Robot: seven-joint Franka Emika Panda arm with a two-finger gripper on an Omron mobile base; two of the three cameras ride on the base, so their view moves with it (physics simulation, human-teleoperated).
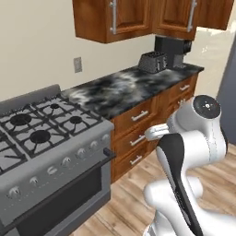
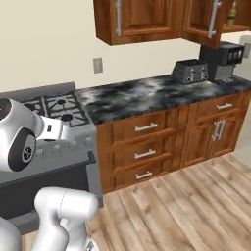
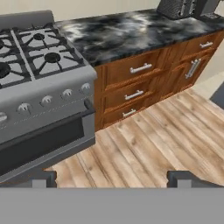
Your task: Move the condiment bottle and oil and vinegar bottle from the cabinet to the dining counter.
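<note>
The gripper [image 3: 111,177] stands fully open and holds nothing; its two dark finger tips sit well apart above the wooden floor [image 3: 144,144], in front of the stove [image 3: 39,87]. The stove serves as the landmark. Directly to its right runs the marble kitchen top [image 2: 157,95], with the low drawer cabinets [image 2: 142,147] beneath it. A toaster [image 2: 191,71] rests at the far end of that top from the stove, just beside a black coffee machine [image 2: 223,59]. The cabinet [image 2: 147,19] hangs on the wall above that top, its near doors shut. The oil and vinegar bottle [image 2: 231,13] stands on the shelf past the partly open door. The condiment bottle cannot be made out.
</note>
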